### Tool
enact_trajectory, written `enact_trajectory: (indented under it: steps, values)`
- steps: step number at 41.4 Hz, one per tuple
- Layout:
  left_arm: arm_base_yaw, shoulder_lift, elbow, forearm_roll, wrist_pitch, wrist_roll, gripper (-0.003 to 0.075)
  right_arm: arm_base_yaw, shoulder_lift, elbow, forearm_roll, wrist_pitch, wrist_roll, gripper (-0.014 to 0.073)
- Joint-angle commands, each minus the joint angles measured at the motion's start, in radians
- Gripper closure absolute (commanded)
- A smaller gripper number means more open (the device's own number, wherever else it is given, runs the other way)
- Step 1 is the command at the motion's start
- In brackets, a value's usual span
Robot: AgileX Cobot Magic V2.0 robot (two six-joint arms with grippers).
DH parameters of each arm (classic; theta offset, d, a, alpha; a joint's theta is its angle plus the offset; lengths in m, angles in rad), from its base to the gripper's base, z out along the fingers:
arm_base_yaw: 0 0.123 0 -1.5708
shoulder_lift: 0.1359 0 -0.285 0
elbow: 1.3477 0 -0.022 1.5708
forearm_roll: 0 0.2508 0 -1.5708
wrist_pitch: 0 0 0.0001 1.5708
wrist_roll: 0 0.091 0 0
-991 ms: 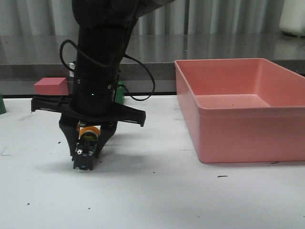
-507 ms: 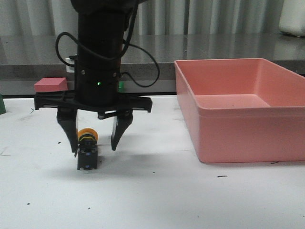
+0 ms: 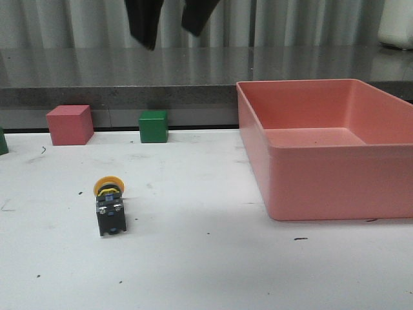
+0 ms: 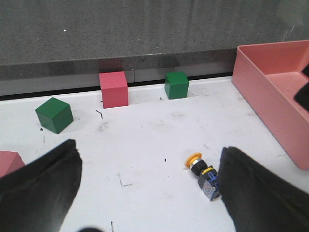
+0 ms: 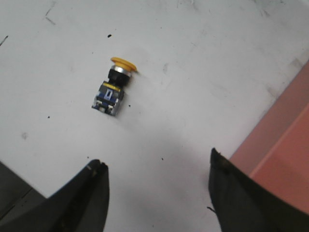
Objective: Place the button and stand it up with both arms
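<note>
The button [image 3: 110, 210] lies on its side on the white table, left of centre, yellow cap pointing away and black base toward the front. No gripper touches it. My right gripper [image 3: 171, 39] hangs high above the table with its jaws apart; only its fingertips show at the top of the front view. In the right wrist view the gripper [image 5: 155, 158] is open and empty, with the button [image 5: 113, 87] well below it. My left gripper [image 4: 149, 146] is wide open and empty, high over the table; in its wrist view the button [image 4: 203, 170] appears just beside its right-hand finger [image 4: 256, 193].
A large pink bin [image 3: 335, 194] stands on the right. A pink cube [image 3: 70, 124] and a green cube [image 3: 153, 126] sit at the table's back edge. Another green cube [image 4: 54, 114] and a pink cube [image 4: 9, 162] are at the far left.
The gripper that held the button opened, let it go and rose almost out of the front view. The button stays on the table, lying on its side.
</note>
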Motion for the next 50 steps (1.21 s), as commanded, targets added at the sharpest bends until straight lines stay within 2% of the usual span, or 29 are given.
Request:
enact_trajectory:
  steps: [1, 10, 22, 38, 50]
  values:
    - [-0.007, 0.014, -0.024, -0.007, -0.076, -0.013, 0.0157, -0.012, -0.166, 0.077, 0.006, -0.074, -0.058, 0.0121]
    - [-0.007, 0.014, -0.024, -0.007, -0.076, -0.013, 0.0157, -0.024, -0.423, 0.317, 0.007, -0.182, -0.100, 0.0121]
    - [-0.007, 0.014, -0.024, -0.007, -0.076, -0.013, 0.0157, -0.024, -0.690, 0.560, 0.007, -0.194, -0.124, 0.0121]
    - [-0.007, 0.014, -0.024, -0.007, -0.076, -0.013, 0.0157, -0.024, -1.038, 0.823, 0.006, -0.204, -0.124, 0.0121]
    - [-0.007, 0.014, -0.024, -0.007, -0.076, -0.013, 0.0157, -0.024, -1.240, 0.958, 0.006, -0.247, -0.124, 0.0121]
